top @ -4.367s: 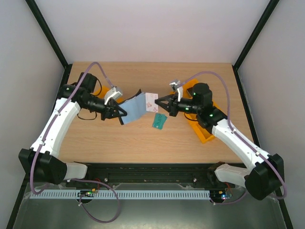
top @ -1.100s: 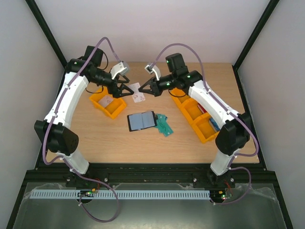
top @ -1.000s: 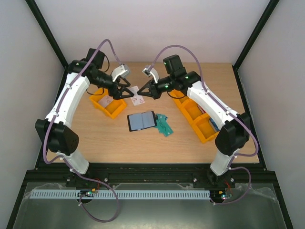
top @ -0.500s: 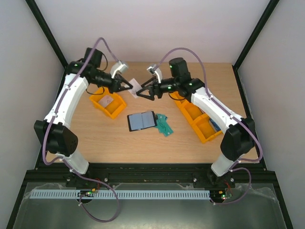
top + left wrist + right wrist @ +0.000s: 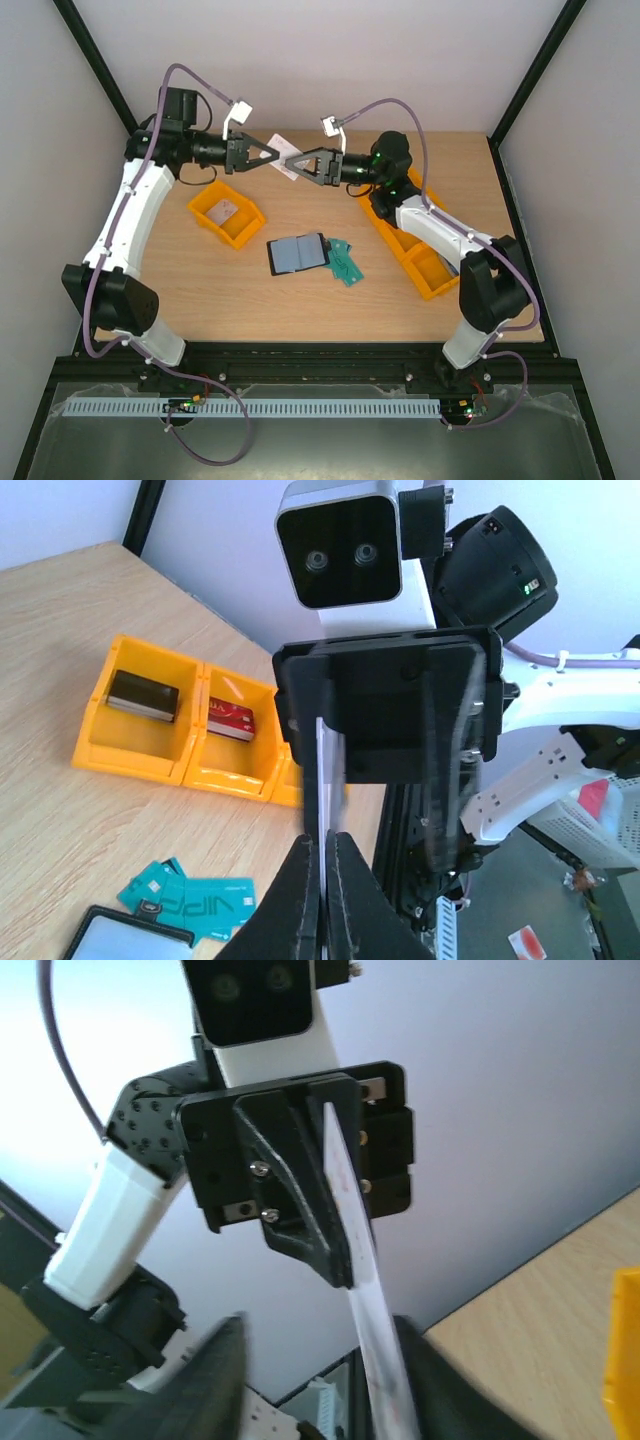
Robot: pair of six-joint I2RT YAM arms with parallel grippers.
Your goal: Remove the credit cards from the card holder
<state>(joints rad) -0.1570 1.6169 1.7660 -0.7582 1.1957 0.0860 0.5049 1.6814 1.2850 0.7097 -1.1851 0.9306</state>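
Above the far side of the worktop [image 5: 200, 290], the left gripper [image 5: 281, 157] pinches a thin pale plate [image 5: 352, 1250], and the right gripper [image 5: 303, 168] stands open around its other end. The black card holder [image 5: 297, 253] lies open mid-worktop, with the teal credit cards [image 5: 344, 262] fanned against its right edge.
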